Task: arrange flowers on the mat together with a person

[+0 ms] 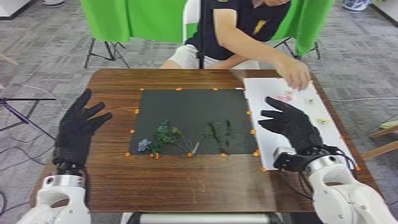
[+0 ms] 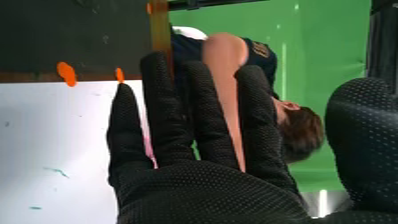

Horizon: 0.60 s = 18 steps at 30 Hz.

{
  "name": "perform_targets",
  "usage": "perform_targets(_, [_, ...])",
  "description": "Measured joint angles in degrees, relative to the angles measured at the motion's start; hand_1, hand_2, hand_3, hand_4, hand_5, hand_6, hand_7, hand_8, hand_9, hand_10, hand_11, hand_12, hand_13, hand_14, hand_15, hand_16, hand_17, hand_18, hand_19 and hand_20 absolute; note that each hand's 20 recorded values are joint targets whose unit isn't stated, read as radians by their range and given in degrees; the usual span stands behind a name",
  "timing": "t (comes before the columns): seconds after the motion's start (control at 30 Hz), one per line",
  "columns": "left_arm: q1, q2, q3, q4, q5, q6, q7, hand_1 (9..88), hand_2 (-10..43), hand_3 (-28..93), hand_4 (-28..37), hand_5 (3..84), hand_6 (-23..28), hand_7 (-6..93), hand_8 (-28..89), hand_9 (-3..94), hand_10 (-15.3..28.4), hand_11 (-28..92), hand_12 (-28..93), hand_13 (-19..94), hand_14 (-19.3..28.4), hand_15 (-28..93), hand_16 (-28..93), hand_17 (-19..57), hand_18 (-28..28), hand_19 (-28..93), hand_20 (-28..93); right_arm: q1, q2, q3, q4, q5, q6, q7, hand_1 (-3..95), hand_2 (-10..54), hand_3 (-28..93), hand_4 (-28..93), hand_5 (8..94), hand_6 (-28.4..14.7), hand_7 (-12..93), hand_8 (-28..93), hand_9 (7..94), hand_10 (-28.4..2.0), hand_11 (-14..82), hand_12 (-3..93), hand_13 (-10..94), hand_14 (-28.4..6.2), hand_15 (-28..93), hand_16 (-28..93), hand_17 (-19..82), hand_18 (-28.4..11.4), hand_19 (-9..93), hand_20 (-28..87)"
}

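My left hand (image 1: 82, 122) is at the table's left side, left of the dark mat (image 1: 182, 107), with relaxed fingers. My right hand (image 1: 291, 122) is over the white sheet (image 1: 262, 97), open and holding nothing; in the right wrist view the right hand (image 2: 209, 192) has its fingers straight. On the mat's lower part lie green stems (image 1: 167, 134) with a blue flower (image 1: 144, 145) at their left, and two thin dark green sprigs (image 1: 218, 134) to their right. A person's hand (image 1: 293, 72) is over the far end of the sheet, close to pink flowers (image 1: 284, 96).
Orange tape pieces (image 1: 133, 111) run along the mat's edges. Small pale flowers (image 1: 322, 121) lie on the sheet right of my right hand. The person's arm (image 1: 244, 42) reaches over the table's far right side.
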Motion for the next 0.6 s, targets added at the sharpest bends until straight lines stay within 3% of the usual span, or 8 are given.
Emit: perform_targets(0.6, [0.0,-0.17,0.04,-0.06,0.08,-0.06,-0.05,23.6,6.4,79,-28.3,29.8,0.9,12.9,-12,33.7,15.9,21,7,28,24.9,48,-9,-8.1,22.9,48,17,0.3,-3.1,0.7,0.0,-1.0,0.6,-0.9,18.0,5.0,77,-28,43.3,4.2,14,-12,47.0,-14.8,12.8,14.4,39,-18.5,35,14,3,-23.0,47,18])
